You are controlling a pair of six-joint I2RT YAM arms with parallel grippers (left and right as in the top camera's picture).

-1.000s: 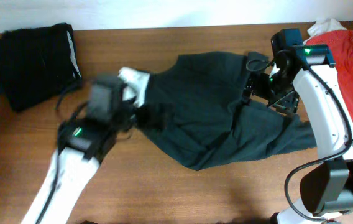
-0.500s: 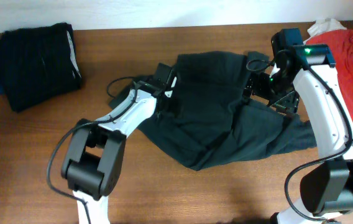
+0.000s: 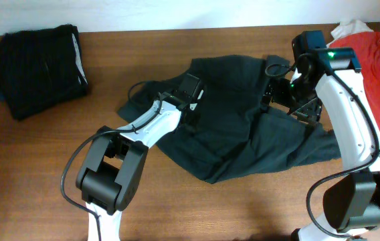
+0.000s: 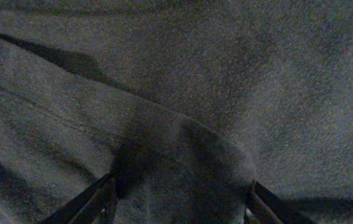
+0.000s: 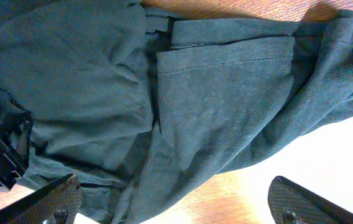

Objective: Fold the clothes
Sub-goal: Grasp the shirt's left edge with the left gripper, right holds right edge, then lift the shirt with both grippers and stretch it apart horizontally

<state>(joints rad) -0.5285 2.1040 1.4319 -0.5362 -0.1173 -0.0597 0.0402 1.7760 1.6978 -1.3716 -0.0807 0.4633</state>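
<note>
The dark grey-green T-shirt [image 3: 243,127] lies crumpled across the middle of the table, and no lettering shows. My left gripper [image 3: 191,94] is down at its left part. In the left wrist view its fingers [image 4: 179,205] are closing on the shirt's cloth [image 4: 183,93], which fills the view. My right gripper [image 3: 270,94] is over the shirt's right upper part. In the right wrist view it [image 5: 176,208] is wide open and empty above a folded sleeve and hem [image 5: 226,81].
A stack of black folded garments [image 3: 39,67] lies at the back left. A red garment with white [image 3: 377,67] is heaped at the right edge, behind my right arm. Bare wooden table [image 3: 210,207] shows in front of the shirt.
My left arm has lowered its gripper from above the shirt's left part down to the cloth. The right arm and the shirt have not moved.
</note>
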